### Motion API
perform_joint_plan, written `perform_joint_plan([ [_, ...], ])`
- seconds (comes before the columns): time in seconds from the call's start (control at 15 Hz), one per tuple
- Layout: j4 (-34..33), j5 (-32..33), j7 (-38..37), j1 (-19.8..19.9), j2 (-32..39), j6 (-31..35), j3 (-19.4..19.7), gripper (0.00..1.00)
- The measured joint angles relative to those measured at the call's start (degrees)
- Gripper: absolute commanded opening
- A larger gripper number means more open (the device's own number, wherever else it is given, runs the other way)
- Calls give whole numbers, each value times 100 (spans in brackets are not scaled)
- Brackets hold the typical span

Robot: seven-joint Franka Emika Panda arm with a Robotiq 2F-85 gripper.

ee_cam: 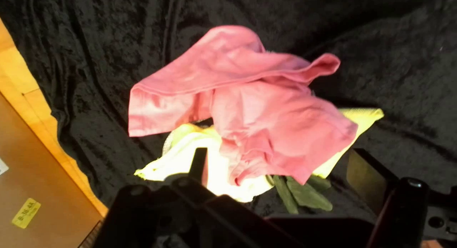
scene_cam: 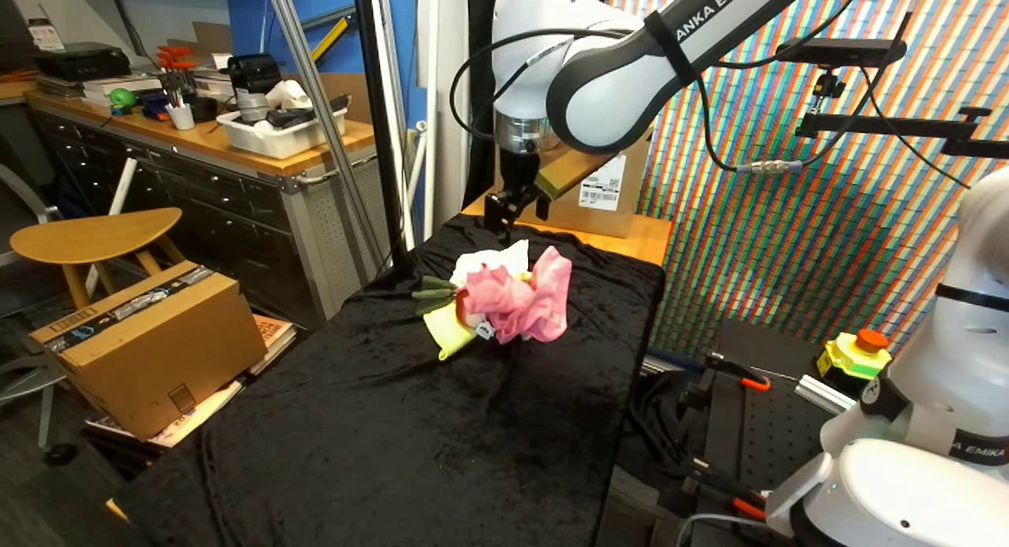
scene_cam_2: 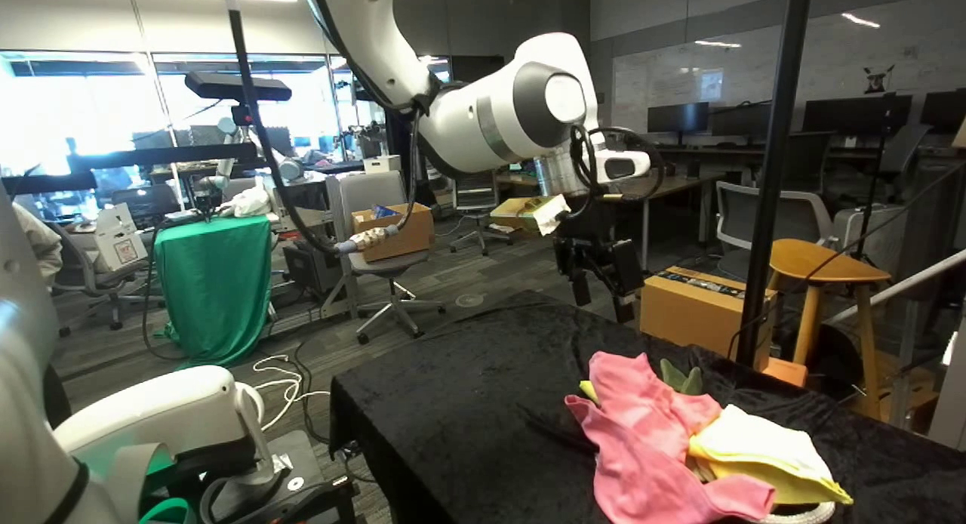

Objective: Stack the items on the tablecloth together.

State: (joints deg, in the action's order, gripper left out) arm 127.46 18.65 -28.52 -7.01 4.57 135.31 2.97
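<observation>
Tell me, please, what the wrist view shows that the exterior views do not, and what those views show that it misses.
Only the wrist view shows a yellow sticker on the face of a cardboard box.
Only the exterior views show the robot's white arm and a wooden stool, both visible in each.
All share the pink rag, whitish cloth and yellow-green cloth heaped together on the black tablecloth, with the pincer open above it.
</observation>
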Motion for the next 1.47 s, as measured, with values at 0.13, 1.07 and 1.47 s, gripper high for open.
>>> perform_joint_plan([
  [0.13,235,-378,716,50,-270,-314,-97,100],
  [1.07,2006,-1713,3030,518,-3760,-2103,87,100],
  [1.47,2414,-1713,3111,638,-4632,-2113,230,100],
])
